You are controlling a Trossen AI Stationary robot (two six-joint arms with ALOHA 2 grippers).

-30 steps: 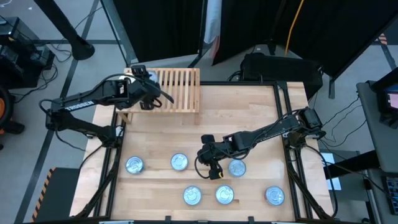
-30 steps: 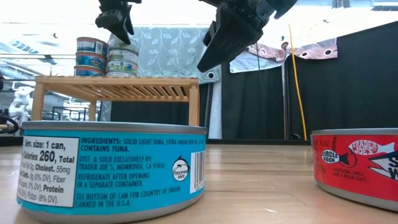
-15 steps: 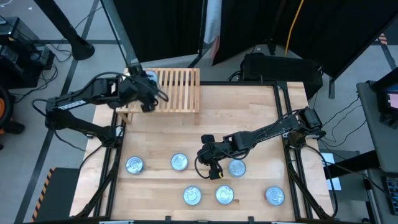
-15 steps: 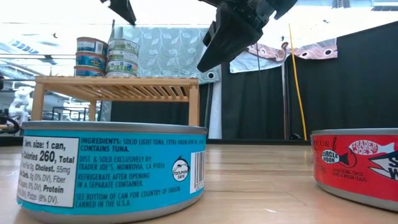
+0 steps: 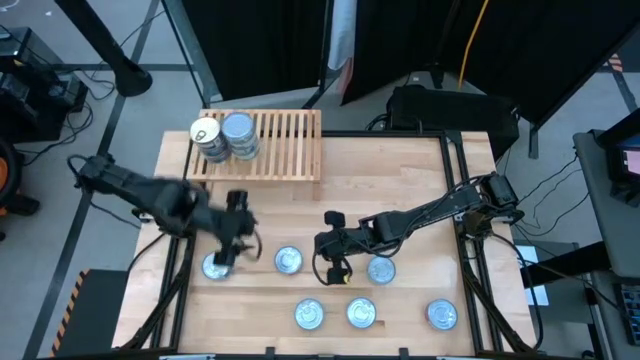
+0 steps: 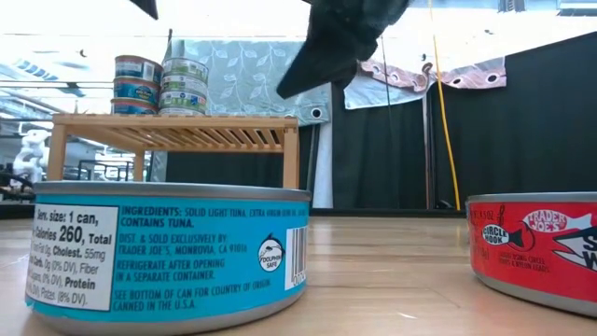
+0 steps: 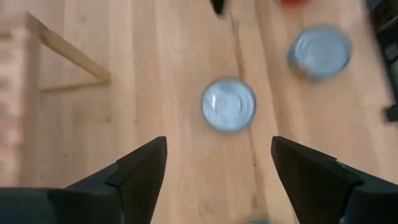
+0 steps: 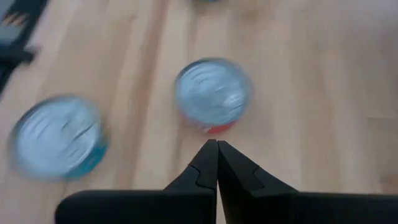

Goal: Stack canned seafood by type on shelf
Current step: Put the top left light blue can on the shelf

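Note:
The slatted wooden shelf (image 5: pixel 275 145) stands at the table's far left. At its left end it bears two stacks of canned seafood, one cream-topped (image 5: pixel 207 136) and one silvery-topped (image 5: pixel 239 132), also seen in the low view (image 6: pixel 160 84). Several more cans lie flat on the table, among them a leftmost one (image 5: pixel 215 266), one beside it (image 5: pixel 288 261) and one with a red side (image 8: pixel 212 93). My left gripper (image 5: pixel 230 250) hangs open above the table by the leftmost can; its wrist view shows a can (image 7: pixel 228 104) ahead. My right gripper (image 5: pixel 338 270) hovers shut between two cans.
Three cans sit along the near edge (image 5: pixel 308 314), (image 5: pixel 361 313), (image 5: pixel 441 314); the low view shows a blue-labelled one (image 6: pixel 168 252) and a red-labelled one (image 6: pixel 536 247) close up. Black rails (image 5: pixel 462 200) frame the table. Bare wood lies between the shelf and the cans.
My left gripper has swung away from the shelf's left end toward the table's near edge and a little down. It now hangs by the leftmost can, still open. The two stacks on the shelf now show uncovered. My right gripper has turned slightly in place.

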